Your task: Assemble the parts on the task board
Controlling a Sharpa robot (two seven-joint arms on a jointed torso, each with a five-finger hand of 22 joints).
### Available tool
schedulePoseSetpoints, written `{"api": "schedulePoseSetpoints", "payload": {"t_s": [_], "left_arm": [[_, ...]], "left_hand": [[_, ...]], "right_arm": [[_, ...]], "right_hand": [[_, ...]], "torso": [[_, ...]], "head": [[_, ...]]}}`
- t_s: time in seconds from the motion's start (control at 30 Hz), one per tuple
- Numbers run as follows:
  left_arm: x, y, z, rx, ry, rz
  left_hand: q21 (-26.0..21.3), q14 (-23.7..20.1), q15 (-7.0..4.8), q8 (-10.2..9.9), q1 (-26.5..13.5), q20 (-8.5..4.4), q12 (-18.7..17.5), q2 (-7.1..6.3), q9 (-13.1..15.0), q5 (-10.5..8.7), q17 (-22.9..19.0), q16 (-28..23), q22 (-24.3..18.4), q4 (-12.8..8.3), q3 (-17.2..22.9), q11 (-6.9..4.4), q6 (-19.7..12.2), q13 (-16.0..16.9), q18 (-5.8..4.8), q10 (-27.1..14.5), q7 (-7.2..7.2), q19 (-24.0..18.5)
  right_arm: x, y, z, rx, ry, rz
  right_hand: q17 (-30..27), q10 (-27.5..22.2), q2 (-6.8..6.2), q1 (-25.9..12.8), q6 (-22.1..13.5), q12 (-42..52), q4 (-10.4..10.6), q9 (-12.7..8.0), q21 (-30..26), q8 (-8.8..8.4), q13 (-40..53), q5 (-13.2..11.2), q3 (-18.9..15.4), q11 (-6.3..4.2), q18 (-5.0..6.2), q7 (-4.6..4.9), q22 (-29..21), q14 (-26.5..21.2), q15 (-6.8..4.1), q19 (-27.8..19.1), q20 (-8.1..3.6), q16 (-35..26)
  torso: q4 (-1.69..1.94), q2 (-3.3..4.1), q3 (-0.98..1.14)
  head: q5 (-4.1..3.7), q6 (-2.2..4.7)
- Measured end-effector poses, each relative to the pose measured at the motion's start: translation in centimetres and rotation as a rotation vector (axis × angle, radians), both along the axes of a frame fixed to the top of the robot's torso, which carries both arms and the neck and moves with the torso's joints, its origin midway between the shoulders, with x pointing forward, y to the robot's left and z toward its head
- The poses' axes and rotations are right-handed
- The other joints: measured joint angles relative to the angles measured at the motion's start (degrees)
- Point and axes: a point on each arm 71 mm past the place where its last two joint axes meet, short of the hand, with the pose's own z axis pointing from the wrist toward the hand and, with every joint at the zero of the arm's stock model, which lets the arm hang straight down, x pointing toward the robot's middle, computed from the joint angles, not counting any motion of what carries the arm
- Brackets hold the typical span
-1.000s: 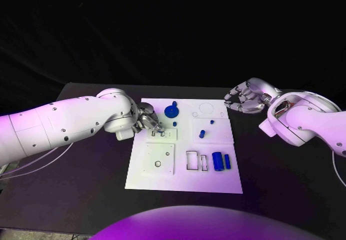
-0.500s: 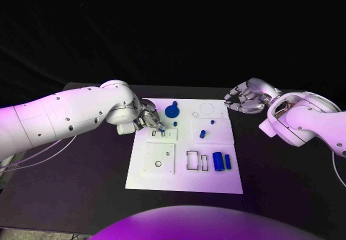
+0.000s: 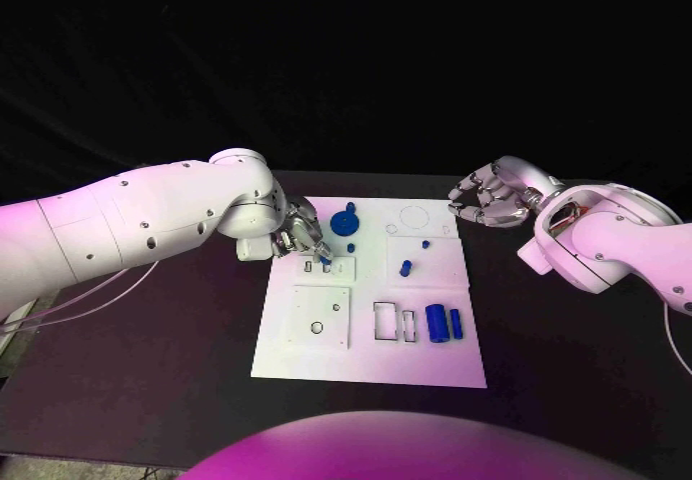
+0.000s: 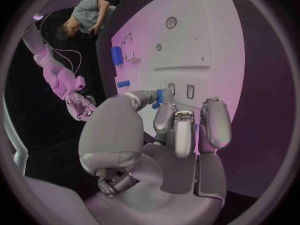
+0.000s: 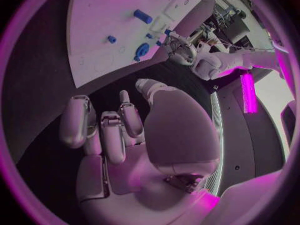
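Pinching a small blue part (image 3: 325,258) between its fingers (image 4: 165,119), the left hand (image 3: 300,240) hovers over the task board (image 3: 368,345) near its left edge; the right hand (image 3: 488,200), fingers curled on nothing, waits off the board's far right corner.

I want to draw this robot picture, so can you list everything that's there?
table: one, black, under everything
task board: one, white, middle of the table
round part: one, blue, far end of the board
small parts: three, blue, loose on the board's far half
cylinders: two, blue, side by side on the board's right side
held part: one, blue, pinched by the left hand
left hand: silver, over the board's left side
right hand: silver, holds nothing, beyond the board's right corner
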Motion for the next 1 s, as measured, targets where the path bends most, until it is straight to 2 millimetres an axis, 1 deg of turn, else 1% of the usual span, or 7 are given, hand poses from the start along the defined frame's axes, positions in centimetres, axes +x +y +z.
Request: {"api": "schedulePoseSetpoints", "payload": {"t_s": [0.33, 0.73, 0.8, 1.0], "left_arm": [[-0.07, -0.34, -0.47, 0.027, 0.018, -0.019], [-0.05, -0.72, -0.74, 0.053, 0.009, -0.032], [-0.04, -0.73, -0.75, 0.056, 0.005, -0.033], [0.02, -0.74, -0.73, 0.072, -0.013, -0.037]], "left_hand": [[0.0, 0.0, 0.0, 0.0, 0.0, 0.0, 0.0, 0.0, 0.0, 0.05, 0.0, 0.0, 0.0, 0.0, 0.0, 0.0, 0.04, -0.01, 0.0, 0.0, -0.02, 0.0], [0.0, 0.0, 0.0, 0.0, -0.01, 0.0, 0.0, -0.01, -0.01, 0.03, 0.0, 0.0, -0.01, 0.0, 0.0, 0.0, 0.14, 0.13, 0.0, 0.0, 0.07, 0.0], [0.0, 0.0, 0.0, 0.0, -0.01, 0.0, 0.0, -0.01, -0.02, 0.04, 0.0, 0.0, -0.01, 0.0, 0.0, 0.21, 0.15, 0.37, 0.0, 0.21, 0.08, 0.0], [0.0, 0.0, 0.0, 0.0, -0.02, 0.0, 0.22, -0.02, 0.04, 0.67, 0.0, 0.0, -0.01, 0.0, 0.0, 0.21, 0.16, 0.53, 0.0, 0.21, 0.09, 0.0]], "right_arm": [[0.0, 0.08, -0.01, 0.001, 0.0, 0.001], [0.0, 0.12, -0.02, 0.001, 0.0, 0.002], [0.0, 0.13, -0.02, 0.001, 0.001, 0.002], [0.0, 0.15, -0.03, 0.001, 0.001, 0.003]], "right_hand": [[0.0, 0.0, 0.0, 0.0, 0.0, 0.0, 0.0, 0.0, 0.0, 0.0, 0.0, 0.0, 0.0, 0.0, 0.0, 0.0, 0.05, 0.0, 0.0, 0.0, 0.0, 0.0], [-0.01, 0.0, 0.0, 0.0, 0.0, 0.0, 0.0, -0.01, 0.0, 0.0, 0.0, 0.0, 0.0, 0.0, 0.0, 0.0, 0.04, 0.0, 0.0, 0.0, 0.0, 0.0], [0.0, 0.0, 0.0, 0.0, 0.0, 0.0, 0.0, 0.0, 0.0, 0.0, 0.0, 0.0, 0.0, 0.0, 0.0, 0.0, 0.04, 0.0, 0.0, 0.0, 0.0, 0.0], [-0.01, 0.0, 0.0, 0.0, 0.0, 0.0, 0.0, 0.03, 0.0, 0.0, 0.0, 0.0, 0.0, 0.0, 0.0, 0.0, 0.03, 0.0, 0.0, 0.0, 0.0, 0.0]], "torso": [[0.07, 0.0, -0.03], [0.07, 0.03, -0.08], [0.07, 0.03, -0.08], [0.06, 0.03, -0.08]], "head": [[0.16, 0.0], [0.27, 0.0], [0.3, 0.0], [0.37, 0.0]]}}
